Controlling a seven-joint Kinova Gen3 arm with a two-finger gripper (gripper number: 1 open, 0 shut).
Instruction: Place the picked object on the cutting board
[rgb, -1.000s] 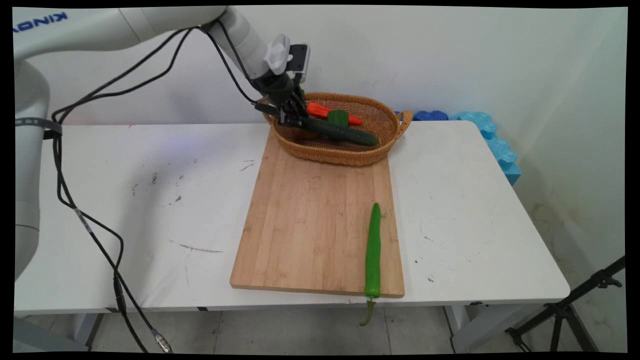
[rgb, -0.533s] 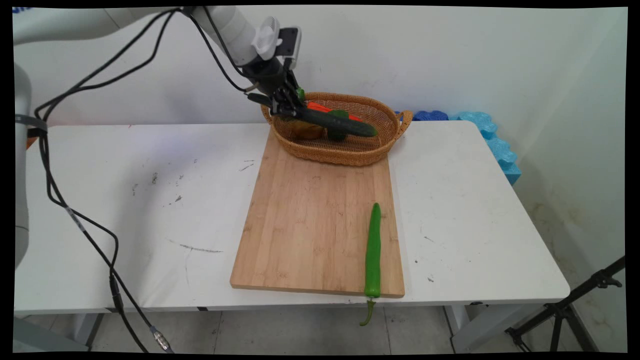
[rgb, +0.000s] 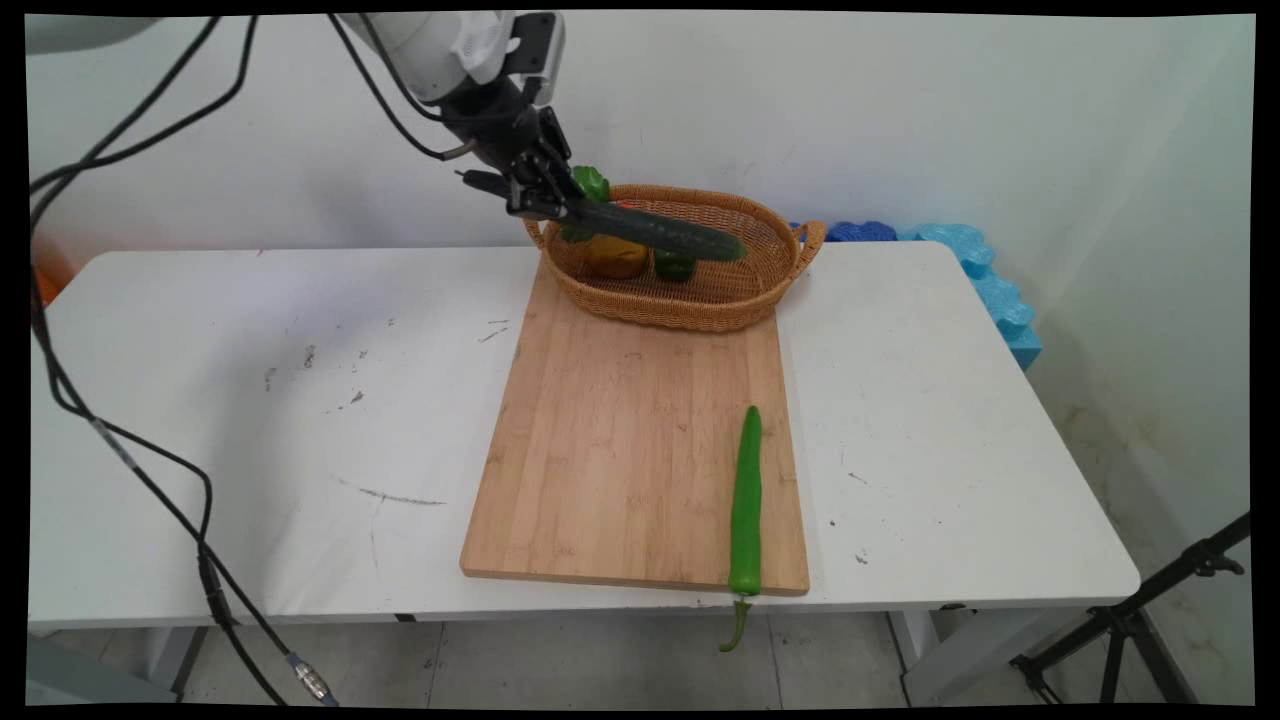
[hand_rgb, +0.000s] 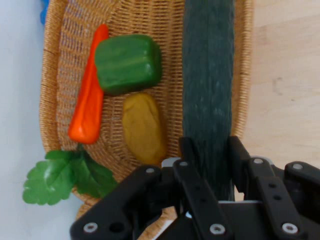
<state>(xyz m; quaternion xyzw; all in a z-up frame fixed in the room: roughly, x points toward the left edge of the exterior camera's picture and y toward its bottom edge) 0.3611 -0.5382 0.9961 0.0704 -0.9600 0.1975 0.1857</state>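
One cucumber (rgb: 655, 229) clamped in your gripper (rgb: 545, 205), jaws closed on its left end, held above the basket (rgb: 770, 290) | basket at board's (rgb: 640, 430) far end: carrot (hand_rgb: 90, 105), green pepper (hand_rgb: 128, 63), potato (hand_rgb: 143, 127) | long green chili (rgb: 746, 495) on board's near right.

**No readable text**

No lettering, label, brand, number or sign can be read in either view. The scuffed white table (rgb: 250, 400), the bare light wooden cutting board (rgb: 620, 440) and the woven wicker basket (rgb: 760, 290) carry no lettering.
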